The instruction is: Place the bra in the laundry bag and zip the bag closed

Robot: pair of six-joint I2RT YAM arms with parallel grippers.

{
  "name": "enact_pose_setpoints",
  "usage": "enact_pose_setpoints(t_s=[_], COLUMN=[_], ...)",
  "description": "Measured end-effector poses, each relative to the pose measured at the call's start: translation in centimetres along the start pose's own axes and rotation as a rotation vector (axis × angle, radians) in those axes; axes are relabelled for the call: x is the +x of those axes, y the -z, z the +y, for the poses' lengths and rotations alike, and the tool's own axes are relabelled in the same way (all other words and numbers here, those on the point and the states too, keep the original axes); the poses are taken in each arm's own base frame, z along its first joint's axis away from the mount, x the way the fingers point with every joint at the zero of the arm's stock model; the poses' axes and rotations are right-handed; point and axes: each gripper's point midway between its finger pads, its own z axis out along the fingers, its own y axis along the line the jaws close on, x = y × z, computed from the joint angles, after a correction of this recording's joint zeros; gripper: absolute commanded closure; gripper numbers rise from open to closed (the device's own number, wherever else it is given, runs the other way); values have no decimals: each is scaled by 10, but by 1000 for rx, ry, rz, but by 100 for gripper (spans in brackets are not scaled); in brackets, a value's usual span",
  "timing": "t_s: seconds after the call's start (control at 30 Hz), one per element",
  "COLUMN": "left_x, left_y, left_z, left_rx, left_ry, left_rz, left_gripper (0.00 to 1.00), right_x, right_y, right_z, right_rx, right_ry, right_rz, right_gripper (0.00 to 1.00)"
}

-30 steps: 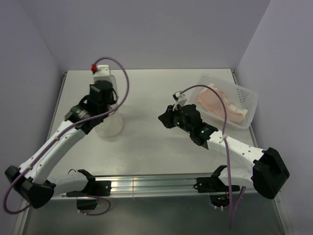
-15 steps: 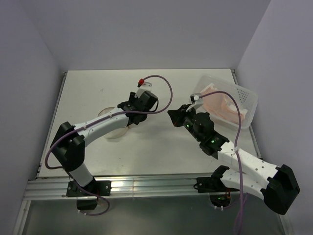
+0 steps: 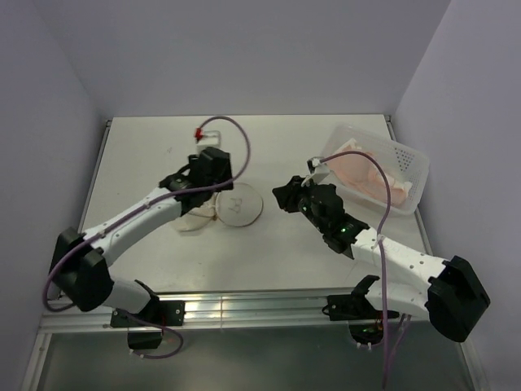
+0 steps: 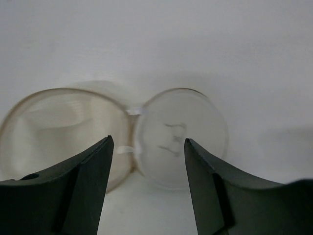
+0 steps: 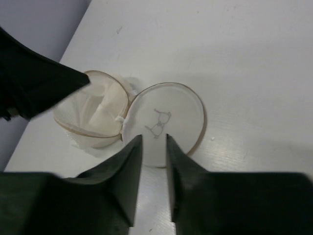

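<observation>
My left pincer [image 4: 147,141] hangs over the laundry bag [image 4: 63,127] with its fingers spread wide and nothing between them. My right pincer [image 5: 153,138] is out over the middle of the white table [image 3: 163,147], its fingers only a narrow slit apart and holding nothing. The mesh bag stands open on the left half of the table. Its round lid [image 5: 164,122] is folded out flat on the tabletop just beside the body, on the side towards my right arm, and is joined to the body at one spot on the rim. The small dark bra outline on the lid faces up. The bra [image 3: 366,175] lies as peach-pink fabric in the clear perforated bin [image 3: 411,163] at the far right, well apart from the bag.
</observation>
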Motion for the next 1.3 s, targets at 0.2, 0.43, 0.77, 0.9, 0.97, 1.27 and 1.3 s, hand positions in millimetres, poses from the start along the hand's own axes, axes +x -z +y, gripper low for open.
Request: enact_pose_setpoints(t_s=[0.2,0.43,0.77,0.9,0.97,1.27,1.3], left_x=[9,59,66,55,52,34,34], left_y=[0,-3,-21,-27,-28,-30,-31], left_z=[156,204,213,208,206,200,199], left_rx=[-211,-232,-102,-40,-21,57,63], left_ry=[393,696,907,925,929,928,928], left_rz=[-44,-18,-109,-156,-171,-235,-233], left_gripper=[36,36,39,46,53,57,57], right_x=[18,55,100,109,113,135,136], right_y=[-20,-48,-64,-73,-79,-92,-92], right_z=[5,3,-15,-20,-22,-38,-39], right_rx=[-7,0,58,89,101,165,169], right_ry=[1,-3,-6,-5,-3,10,10], right_rz=[86,222,356,385,395,462,466], right_gripper=[38,36,32,32,34,36,36])
